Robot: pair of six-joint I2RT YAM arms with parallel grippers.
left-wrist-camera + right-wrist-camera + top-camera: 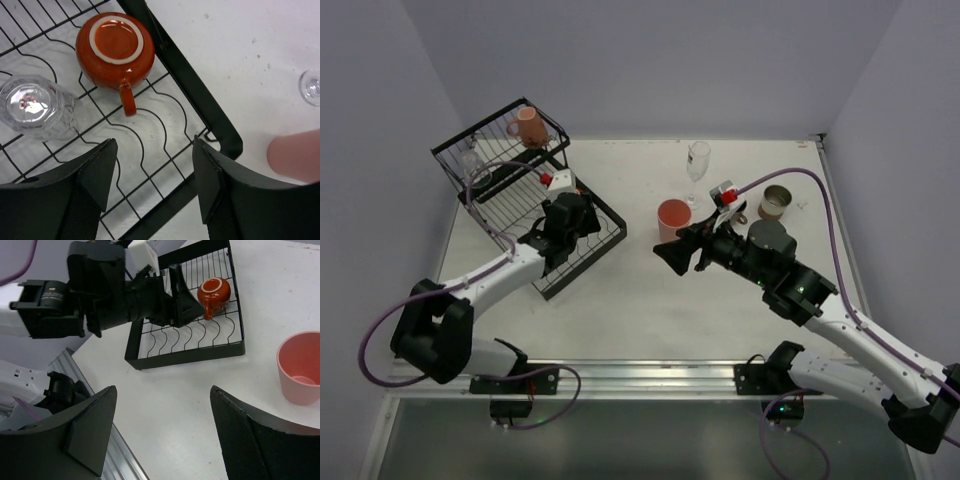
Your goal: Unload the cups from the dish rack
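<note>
The black wire dish rack [490, 190] stands at the far left. A pink mug [527, 127] sits in its raised basket, with a clear glass [470, 160] nearby. In the left wrist view an orange-red mug [115, 47] lies upside down on the slotted tray [200, 95], beside a clear glass [35, 107], also upside down. My left gripper [155, 170] is open and empty, just short of the mug's handle. My right gripper [672, 253] is open and empty over the bare table, next to a salmon tumbler [673, 220]. The mug also shows in the right wrist view [215, 294].
A clear stemmed glass [698, 160] stands behind the tumbler. A brown cup [776, 203] stands at the far right. The rack's thick front frame [190, 352] lies between the two grippers. White walls close in the table's left, far and right sides.
</note>
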